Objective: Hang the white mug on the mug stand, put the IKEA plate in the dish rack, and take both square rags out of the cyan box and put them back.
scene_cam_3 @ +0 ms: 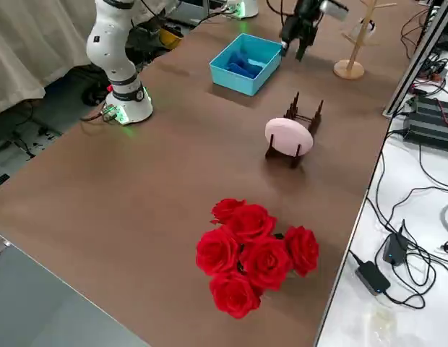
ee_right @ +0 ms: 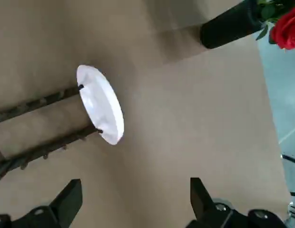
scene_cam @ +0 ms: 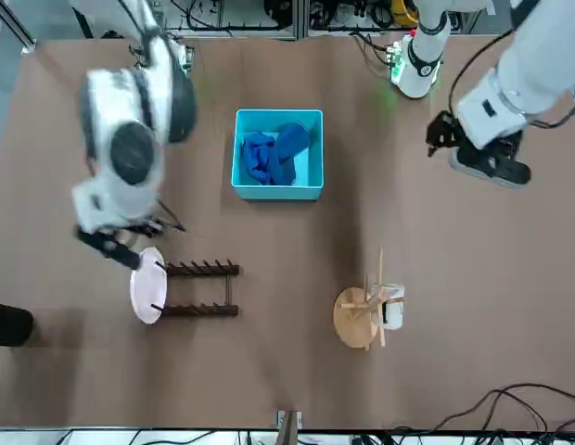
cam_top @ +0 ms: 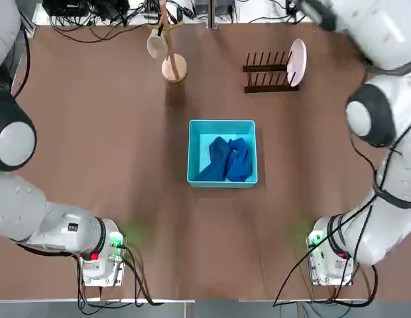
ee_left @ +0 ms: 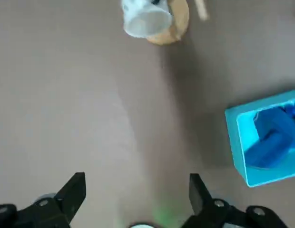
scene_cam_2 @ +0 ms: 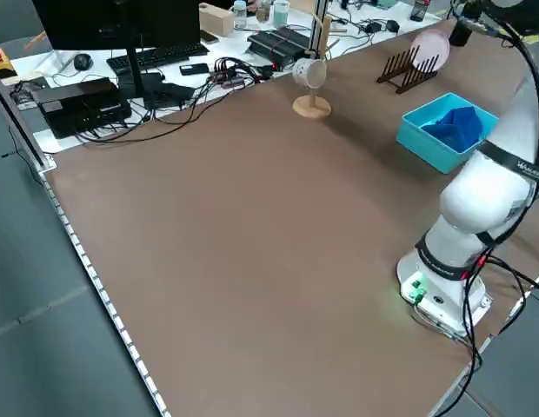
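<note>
The brown bench (cam_top: 113,132) carries all the task's things, with cables and a keyboard on the white desk beyond its far edge and a bunch of red roses (scene_cam_3: 256,253) in a dark vase near the right-hand end. Taking the box (cam_top: 222,154) at mid-bench as landmark: it holds both rags (cam_top: 230,159), lying crumpled side by side inside its walls. Beyond the box and to its left stands the stand (cam_top: 173,66), with the mug (cam_top: 156,45) hanging from one of its pegs, clear of the bench. Beyond the box and to its right sits the rack (cam_top: 270,71), with the plate (cam_top: 297,59) standing on edge in its outermost slot. The left pincer (ee_left: 133,192) is released and empty, held above bare bench on the box's left, with stand and box both in its wrist view. The right pincer (ee_right: 133,197) is likewise released and empty, above bare bench just beyond the rack's plate end. Judgement: mug and plate steps appear complete; whether the rags have already been out and back cannot be told from how they lie. If that step remains, the next move calls for one pincer to travel over the box, descend between its walls and clench on a single rag without catching the second or the rim.
</note>
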Motion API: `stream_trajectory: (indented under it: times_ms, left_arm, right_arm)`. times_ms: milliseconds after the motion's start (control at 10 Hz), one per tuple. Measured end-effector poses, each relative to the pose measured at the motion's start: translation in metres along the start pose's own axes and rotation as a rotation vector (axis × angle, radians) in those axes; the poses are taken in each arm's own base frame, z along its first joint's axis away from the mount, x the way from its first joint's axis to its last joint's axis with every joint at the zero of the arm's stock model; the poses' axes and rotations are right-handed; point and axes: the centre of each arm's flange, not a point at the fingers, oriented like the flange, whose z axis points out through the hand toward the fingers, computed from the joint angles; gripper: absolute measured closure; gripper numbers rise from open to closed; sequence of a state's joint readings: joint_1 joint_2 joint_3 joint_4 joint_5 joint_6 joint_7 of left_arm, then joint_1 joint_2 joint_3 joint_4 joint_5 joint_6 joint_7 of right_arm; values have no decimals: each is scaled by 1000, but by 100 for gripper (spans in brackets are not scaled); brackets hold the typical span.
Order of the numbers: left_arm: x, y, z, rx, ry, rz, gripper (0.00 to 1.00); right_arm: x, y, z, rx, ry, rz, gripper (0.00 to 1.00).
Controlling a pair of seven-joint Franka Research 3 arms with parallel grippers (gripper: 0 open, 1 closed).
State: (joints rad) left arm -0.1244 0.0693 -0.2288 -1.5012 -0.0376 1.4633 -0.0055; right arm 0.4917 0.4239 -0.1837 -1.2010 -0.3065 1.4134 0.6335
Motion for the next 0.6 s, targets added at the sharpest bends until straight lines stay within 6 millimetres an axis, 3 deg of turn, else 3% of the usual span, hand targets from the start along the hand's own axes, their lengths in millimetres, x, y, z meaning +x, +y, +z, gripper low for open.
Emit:
stream_trajectory:
  times_ms: [200,400,600]
  left_arm:
    - [-11,65,37,17,-46,89,1]
    - [-29,132,90,47,-51,179,0]
    - [-48,188,152,49,-64,275,0]
  right_arm:
    - [24,64,-3,111,-53,-26,0]
    - [44,133,-2,198,-75,-16,0]
    - [46,175,-4,218,-92,-15,0]
